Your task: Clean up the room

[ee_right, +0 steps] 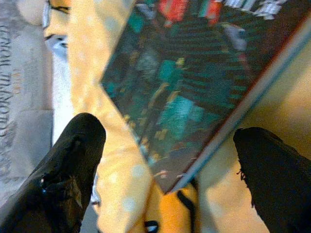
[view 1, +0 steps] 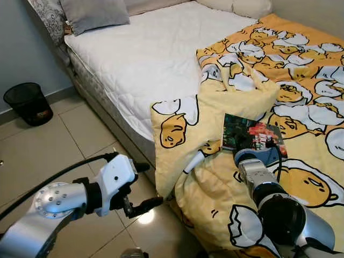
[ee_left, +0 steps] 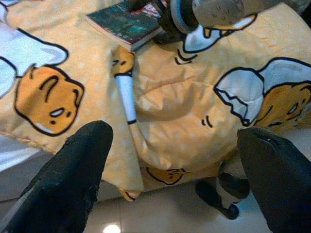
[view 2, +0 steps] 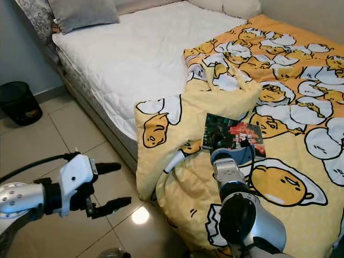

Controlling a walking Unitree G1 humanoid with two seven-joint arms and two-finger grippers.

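Reaching for the book [view 1: 252,137] lying flat on the rumpled yellow blanket [view 1: 301,91] at about 3 o'clock from head view centre, with right claw [ee_right: 165,160] spread wide just before its near corner, best straddling that edge squarely before pinching, left claw [view 1: 141,188] spread and idle over the floor [view 1: 32,156].

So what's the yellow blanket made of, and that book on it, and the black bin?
Blanket: soft printed fabric, probably; it folds and wrinkles. Book: paper with a shiny cover, it seems; light glints off it. Bin: looks like black wire mesh, though too small to be sure.
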